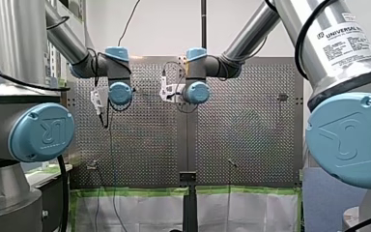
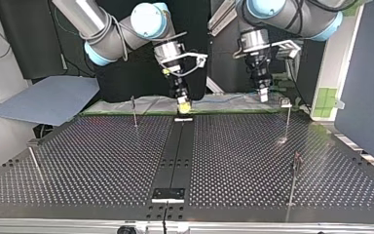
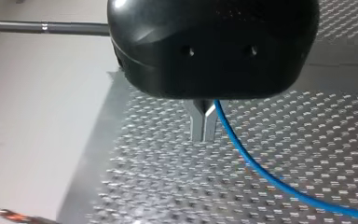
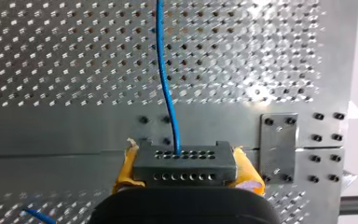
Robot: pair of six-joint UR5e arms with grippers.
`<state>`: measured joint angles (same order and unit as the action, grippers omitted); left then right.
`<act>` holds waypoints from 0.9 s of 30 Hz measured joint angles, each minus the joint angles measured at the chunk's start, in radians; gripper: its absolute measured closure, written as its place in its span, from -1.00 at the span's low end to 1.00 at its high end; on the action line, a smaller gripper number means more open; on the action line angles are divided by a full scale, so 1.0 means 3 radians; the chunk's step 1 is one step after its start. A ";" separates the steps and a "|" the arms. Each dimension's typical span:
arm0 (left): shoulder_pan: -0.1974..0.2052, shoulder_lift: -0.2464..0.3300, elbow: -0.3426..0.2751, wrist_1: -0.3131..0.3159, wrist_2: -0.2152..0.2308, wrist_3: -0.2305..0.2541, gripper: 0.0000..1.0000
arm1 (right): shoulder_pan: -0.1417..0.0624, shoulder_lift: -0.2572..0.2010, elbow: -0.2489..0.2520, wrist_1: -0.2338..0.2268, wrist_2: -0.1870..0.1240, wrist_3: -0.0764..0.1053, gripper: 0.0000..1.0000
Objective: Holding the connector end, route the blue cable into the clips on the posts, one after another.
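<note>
In the right wrist view my right gripper (image 4: 186, 176) has its yellow pads (image 4: 127, 164) shut on a grey connector block (image 4: 185, 157). The blue cable (image 4: 167, 88) leaves the block and runs ahead over the perforated table. In the left wrist view my left gripper (image 3: 204, 136) has its metal fingers shut on the blue cable (image 3: 261, 175), which trails away to one side. In the top view my right gripper (image 2: 183, 104) hangs at the table's far middle and my left gripper (image 2: 263, 93) to its right. Thin posts (image 2: 134, 111) (image 2: 288, 119) (image 2: 295, 178) stand on the table.
Another post (image 2: 33, 158) leans at the top view's left edge. A dark centre strip (image 2: 176, 156) with a bracket (image 2: 168, 194) divides the table. A grey panel (image 2: 48, 100) lies beyond the far left corner. A bolted plate (image 4: 279, 144) sits beside the connector.
</note>
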<state>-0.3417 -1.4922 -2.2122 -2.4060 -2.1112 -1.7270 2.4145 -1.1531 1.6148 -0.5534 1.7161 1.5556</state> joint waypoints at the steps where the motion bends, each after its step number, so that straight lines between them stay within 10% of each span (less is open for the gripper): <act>1: 0.0007 0.0025 0.0030 -0.0034 0.0000 0.0003 1.00 | -0.0001 0.0001 -0.0029 0.0023 -0.0022 0.0002 1.00; 27: 0.0241 0.0212 0.0552 -0.0831 -0.0006 0.0037 1.00 | 0.0082 0.0055 -0.0691 0.0450 -0.0225 0.0026 1.00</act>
<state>-0.2695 -1.4286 -2.0464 -2.6552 -2.1129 -1.7158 2.4391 -1.1367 1.4075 -0.4185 1.6485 1.5634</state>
